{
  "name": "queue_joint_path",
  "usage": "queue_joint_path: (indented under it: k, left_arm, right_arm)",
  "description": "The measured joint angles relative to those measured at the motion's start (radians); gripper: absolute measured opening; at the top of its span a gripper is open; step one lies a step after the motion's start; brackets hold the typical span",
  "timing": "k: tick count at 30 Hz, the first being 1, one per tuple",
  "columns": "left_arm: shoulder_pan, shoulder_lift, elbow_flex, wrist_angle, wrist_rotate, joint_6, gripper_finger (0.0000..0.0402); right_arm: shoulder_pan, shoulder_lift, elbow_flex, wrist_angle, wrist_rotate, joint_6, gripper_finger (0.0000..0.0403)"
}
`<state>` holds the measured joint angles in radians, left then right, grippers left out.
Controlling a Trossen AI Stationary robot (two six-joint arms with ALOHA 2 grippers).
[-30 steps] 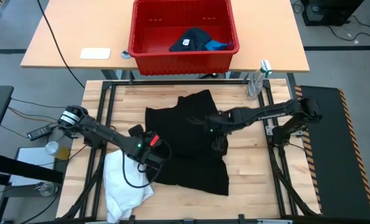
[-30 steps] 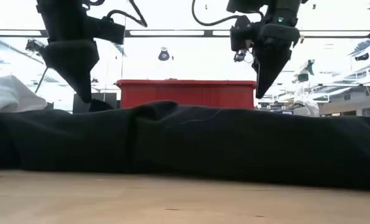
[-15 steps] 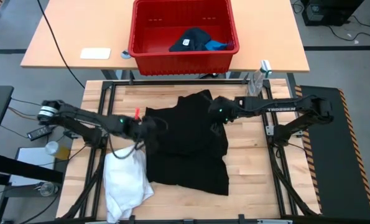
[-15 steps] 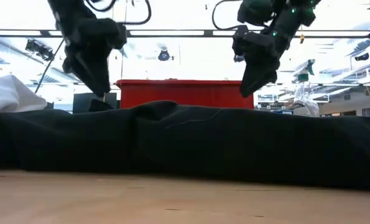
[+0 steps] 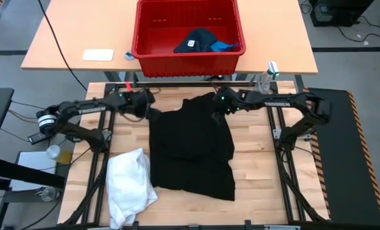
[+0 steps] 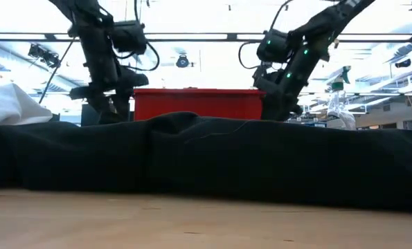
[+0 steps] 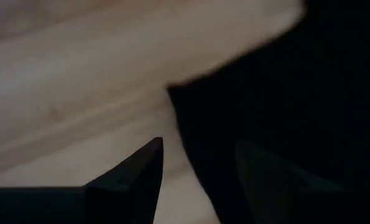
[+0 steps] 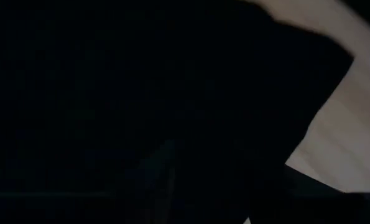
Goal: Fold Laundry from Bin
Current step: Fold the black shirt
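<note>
A black garment [image 5: 190, 150] lies spread flat on the wooden table. My left gripper [image 7: 197, 186] is open and points steeply down over the garment's far-left corner [image 7: 191, 99]; the cloth's edge runs between its fingers, and I cannot tell whether they touch it. My right gripper [image 5: 216, 110] hovers low over the garment's far-right part. A white garment [image 5: 131, 185] lies crumpled at the near left. The red bin [image 5: 145, 38] stands beyond the table's far edge and holds a dark navy garment with a white tag [image 5: 196, 39] and a small blue one [image 5: 225, 46].
A clear bottle [image 5: 263, 83] stands at the table's far right corner. A white flat object [image 5: 98, 55] lies on the far desk, left of the bin. Bare wood shows to the left and right of the black garment.
Both grippers have swept toward the table's far edge. The left one went from beside the white garment to the black garment's far-left corner, rolling as it went. The right one went from the garment's middle to its far-right part and sank. The garment has kept still.
</note>
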<state>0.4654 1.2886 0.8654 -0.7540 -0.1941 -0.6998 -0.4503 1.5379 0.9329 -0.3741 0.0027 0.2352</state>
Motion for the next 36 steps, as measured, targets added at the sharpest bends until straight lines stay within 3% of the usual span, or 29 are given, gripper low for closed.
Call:
queue_joint_path:
  k: [7, 12, 16, 20, 26, 33, 36]
  left_arm:
    - [0.152, 0.089, -0.004, 0.106, 0.078, 0.080, 0.0204]
    - [0.191, 0.189, -0.007, 0.106, 0.119, 0.099, 0.0204]
    - [0.185, 0.241, -0.007, 0.194, 0.155, 0.070, 0.0204]
    - [0.174, 0.272, -0.005, 0.229, 0.183, 0.063, 0.0194]
    - [0.160, 0.322, -0.006, 0.242, 0.181, 0.071, 0.0139]
    - [0.118, 0.329, -0.006, 0.247, 0.189, 0.123, 0.0017]
    - [0.111, 0.329, -0.006, 0.248, 0.189, 0.129, 0.0012]
  right_arm:
    - [-0.140, 0.042, 0.000, 0.174, -0.048, 0.008, 0.0234]
    - [-0.219, 0.075, 0.006, 0.200, -0.136, 0.009, 0.0277]
    - [-0.228, 0.114, 0.036, 0.191, -0.166, -0.026, 0.0290]
    - [-0.234, 0.159, 0.072, 0.213, -0.124, -0.058, 0.0287]
    - [-0.275, 0.276, 0.108, 0.238, -0.076, -0.093, 0.0270]
    - [-0.301, 0.365, 0.116, 0.247, -0.071, -0.102, 0.0245]
    - [-0.303, 0.385, 0.135, 0.232, -0.069, -0.112, 0.0227]
